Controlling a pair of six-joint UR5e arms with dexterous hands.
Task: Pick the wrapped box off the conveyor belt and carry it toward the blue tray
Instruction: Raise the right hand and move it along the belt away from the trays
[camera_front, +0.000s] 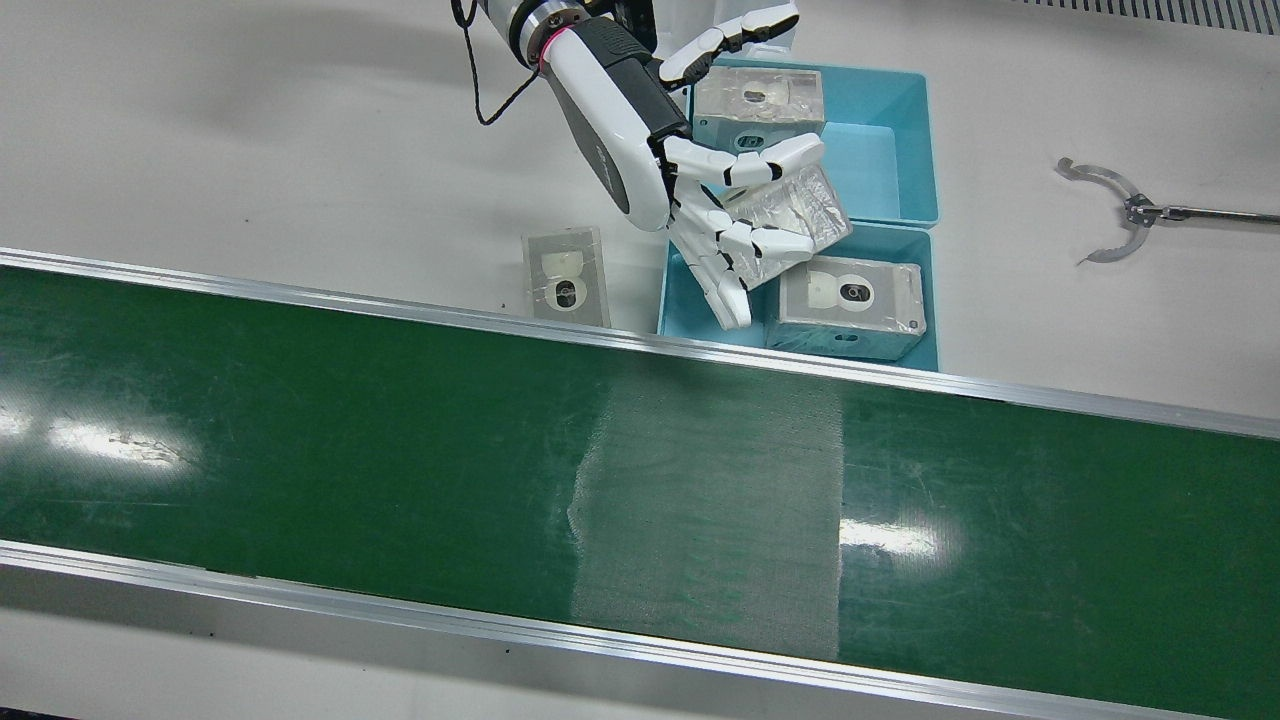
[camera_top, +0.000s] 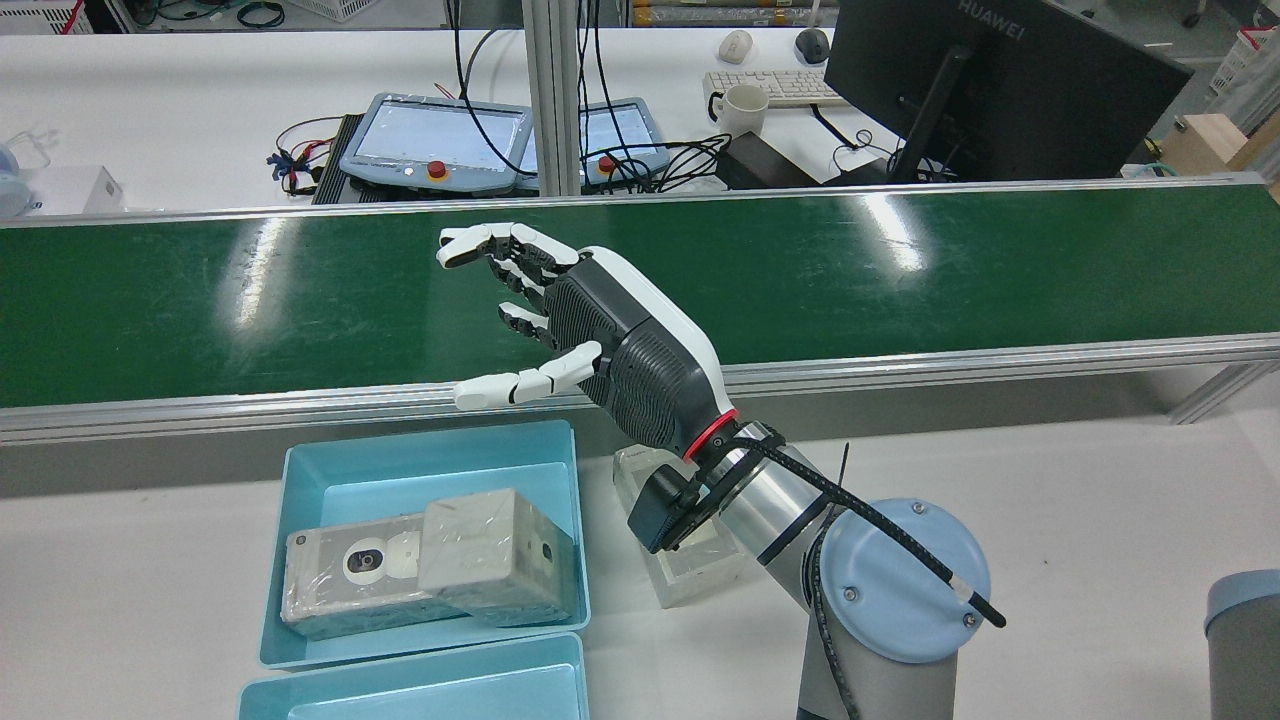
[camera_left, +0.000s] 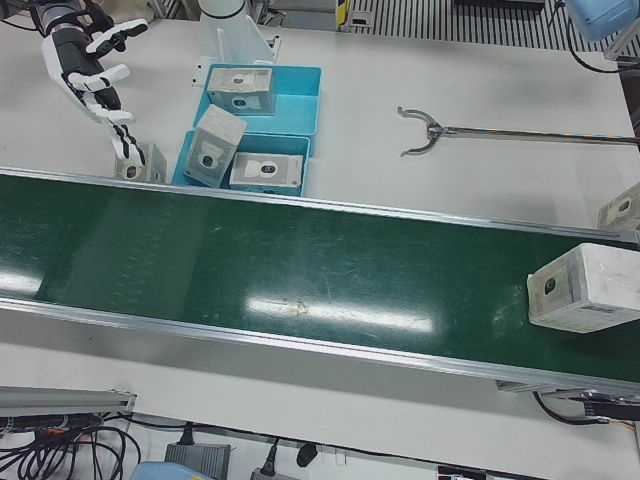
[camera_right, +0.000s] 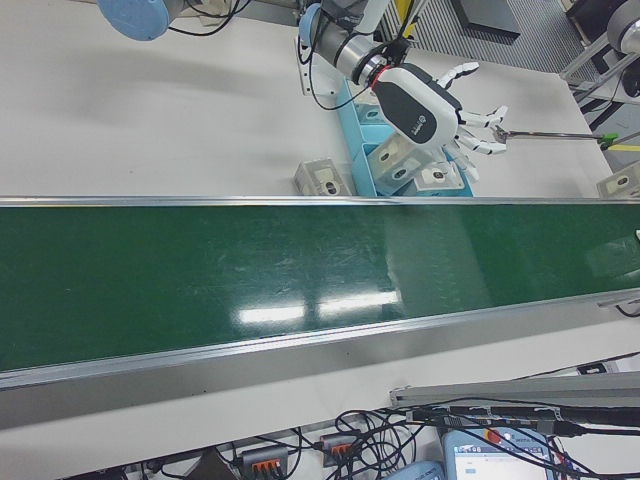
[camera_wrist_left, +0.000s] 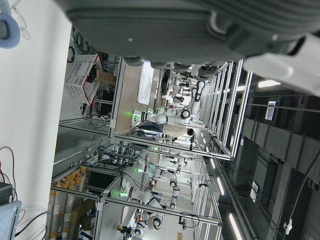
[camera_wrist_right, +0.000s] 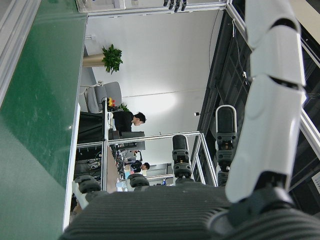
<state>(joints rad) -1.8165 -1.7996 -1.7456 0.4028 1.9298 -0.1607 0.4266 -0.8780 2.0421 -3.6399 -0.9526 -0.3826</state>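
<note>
Green belt (camera_left: 300, 270) carries a wrapped box (camera_left: 585, 288) far off; the right hand (camera_front: 720, 200) hangs empty, fingers apart, over the blue tray (camera_front: 925, 290). Nothing picked yet.

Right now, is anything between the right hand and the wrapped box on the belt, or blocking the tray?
Nothing visible stands between the open right hand and the plastic-wrapped grey box; the green conveyor belt between them is bare. The blue plastic tray nearest the belt already holds two wrapped boxes, one tilted.
</note>
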